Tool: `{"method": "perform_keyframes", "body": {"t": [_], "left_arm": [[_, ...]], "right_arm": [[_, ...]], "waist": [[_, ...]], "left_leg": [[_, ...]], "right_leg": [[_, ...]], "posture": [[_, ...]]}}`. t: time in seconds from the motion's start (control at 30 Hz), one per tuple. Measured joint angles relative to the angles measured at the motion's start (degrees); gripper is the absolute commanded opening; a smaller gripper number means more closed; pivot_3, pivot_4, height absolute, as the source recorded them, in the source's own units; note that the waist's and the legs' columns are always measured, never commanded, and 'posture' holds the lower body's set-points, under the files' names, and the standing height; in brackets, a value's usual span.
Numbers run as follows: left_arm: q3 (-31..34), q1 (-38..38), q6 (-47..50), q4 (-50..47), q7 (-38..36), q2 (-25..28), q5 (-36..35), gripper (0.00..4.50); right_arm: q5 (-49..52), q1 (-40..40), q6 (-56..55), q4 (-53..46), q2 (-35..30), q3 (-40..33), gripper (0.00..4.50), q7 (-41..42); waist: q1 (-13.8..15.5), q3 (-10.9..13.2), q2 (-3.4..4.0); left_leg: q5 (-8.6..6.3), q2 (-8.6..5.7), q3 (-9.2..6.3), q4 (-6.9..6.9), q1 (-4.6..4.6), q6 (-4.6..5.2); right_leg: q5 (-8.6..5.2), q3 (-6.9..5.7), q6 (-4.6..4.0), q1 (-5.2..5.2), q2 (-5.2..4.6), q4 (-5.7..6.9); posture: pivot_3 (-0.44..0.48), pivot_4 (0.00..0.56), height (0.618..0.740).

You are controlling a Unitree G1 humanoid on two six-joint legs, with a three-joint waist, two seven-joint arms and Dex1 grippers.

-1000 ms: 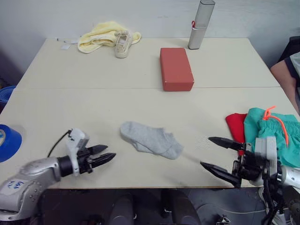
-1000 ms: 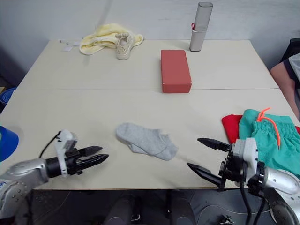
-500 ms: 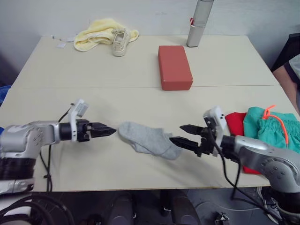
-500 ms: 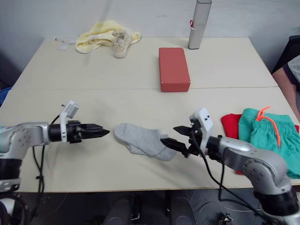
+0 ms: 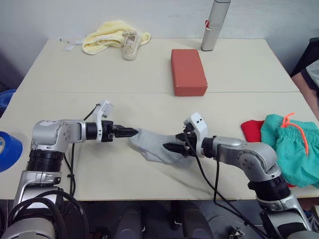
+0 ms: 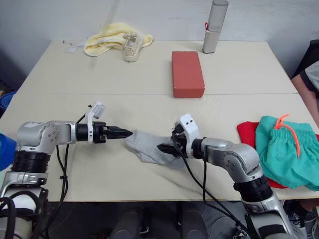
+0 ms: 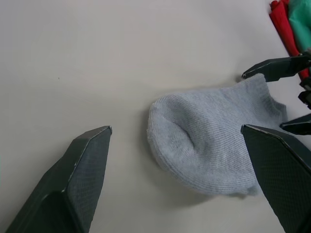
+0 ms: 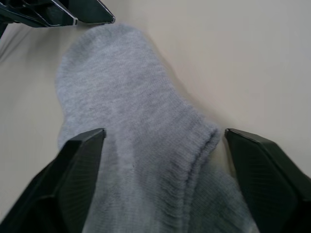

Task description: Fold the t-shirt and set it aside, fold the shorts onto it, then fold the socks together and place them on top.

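Observation:
The light grey socks lie in one flat pile near the table's front middle. My left gripper is open at the toe end, its tips level with the sock and just short of it. My right gripper is open at the cuff end, with its fingers on either side of the cuff and low over the cloth. At the front right lies the red t-shirt, and the teal shorts with an orange drawstring rest on it.
A brick-red box stands behind the socks at mid-table. At the back are a yellow towel, a beige sneaker and a grey upright case. A blue roll sits at the left edge. A person's arm is at the right.
Both arms have reached in from the front corners to the socks: the left gripper to the toe end, the right gripper to the cuff end. The socks have not moved.

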Motion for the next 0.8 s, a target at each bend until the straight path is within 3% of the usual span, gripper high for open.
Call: {"method": "perform_keyframes", "body": {"t": [0.27,0.4,0.43,0.6,0.8], "left_arm": [[-0.8,0.7,-2.7,0.0,0.3,-2.0,2.7,1.41],[-0.9,2.3,-5.4,0.0,0.1,-3.3,3.8,0.14],[-0.7,2.5,-5.9,0.1,0.1,-3.5,4.0,0.04],[0.9,3.6,-6.2,0.1,-0.7,-4.6,3.0,0.04],[4.3,5.3,-1.4,-6.5,-1.2,-4.5,-1.6,0.04]], "right_arm": [[-2.3,-0.2,0.7,0.0,0.6,-0.2,0.07,2.7],[-3.2,-0.2,0.1,0.0,1.0,-0.2,0.0,4.8],[-3.6,-0.2,-0.1,0.0,1.1,-0.2,0.0,5.3],[-3.9,-0.4,-0.4,0.0,1.6,-0.7,0.0,6.5],[0.5,-3.4,5.1,-0.4,1.8,-8.5,0.0,6.5]], "waist": [[-0.2,0.0,0.0],[-0.2,0.0,0.0],[-0.2,0.0,0.0],[-0.3,0.0,0.0],[-0.4,0.0,0.0]], "left_leg": [[0.0,0.01,0.03,-0.02,0.0,0.01],[0.0,0.01,0.03,-0.02,0.01,0.01],[0.0,0.01,0.02,-0.02,0.0,0.01],[0.0,0.02,0.03,-0.02,-0.01,0.01],[0.0,0.05,0.01,-0.09,-0.04,-0.01]], "right_leg": [[0.01,0.01,0.01,-0.01,0.01,-0.02],[0.01,0.01,0.02,-0.01,0.02,-0.02],[0.01,0.01,0.01,-0.01,0.01,-0.02],[0.01,0.01,0.01,-0.02,0.02,-0.01],[0.01,0.02,0.01,-0.07,0.02,-0.02]], "posture": [[0.0,0.15,0.74],[0.0,0.15,0.74],[0.0,0.15,0.74],[0.0,0.15,0.74],[0.0,0.15,0.74]]}}
